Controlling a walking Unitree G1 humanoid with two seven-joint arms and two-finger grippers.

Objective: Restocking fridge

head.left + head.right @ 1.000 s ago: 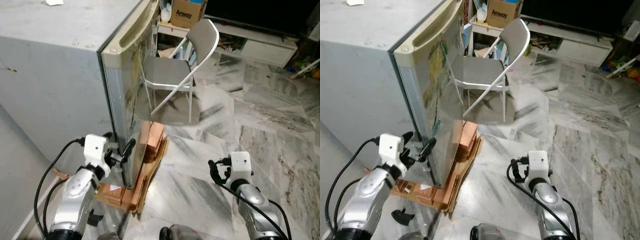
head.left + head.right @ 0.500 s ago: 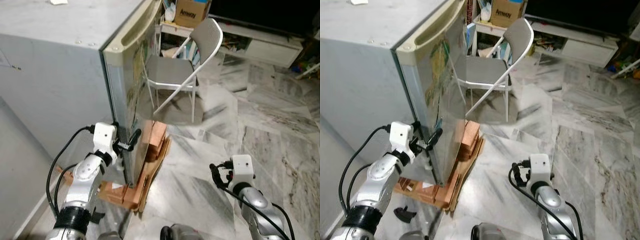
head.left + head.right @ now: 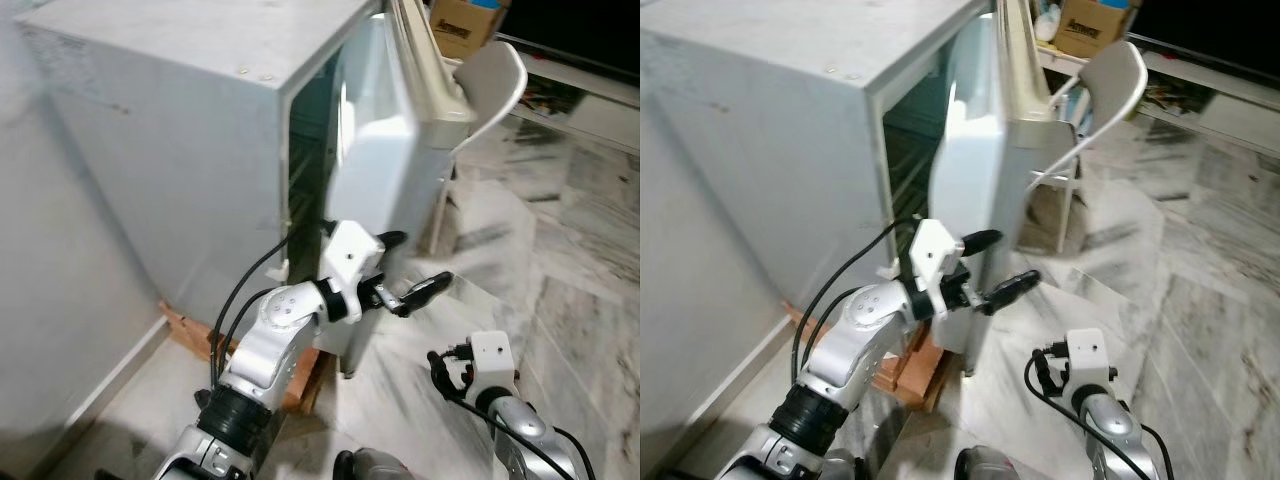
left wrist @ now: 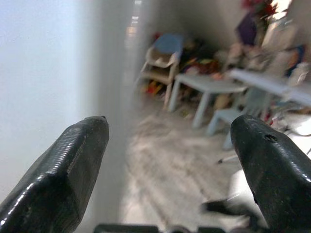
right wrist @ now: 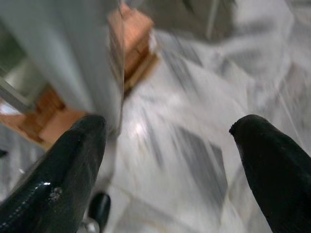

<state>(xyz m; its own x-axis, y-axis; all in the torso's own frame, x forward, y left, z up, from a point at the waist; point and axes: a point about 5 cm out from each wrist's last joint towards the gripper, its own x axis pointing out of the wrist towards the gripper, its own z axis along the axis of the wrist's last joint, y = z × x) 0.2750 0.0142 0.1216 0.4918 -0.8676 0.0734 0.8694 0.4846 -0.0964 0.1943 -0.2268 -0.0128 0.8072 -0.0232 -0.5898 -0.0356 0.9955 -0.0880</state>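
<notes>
Left tool (image 3: 400, 268), fingers spread, beside the part-open fridge door (image 3: 375, 150).

The fridge door (image 3: 375, 150) stands ajar; the left gripper (image 3: 407, 270) spreads its fingers (image 3: 425, 290) at the door's side edge.

Our left gripper (image 3: 405, 270): arm raised, fingers spread, at the fridge door's (image 3: 375, 180) side edge. Our right gripper (image 5: 167, 160): low beside it, fingers apart.
</notes>
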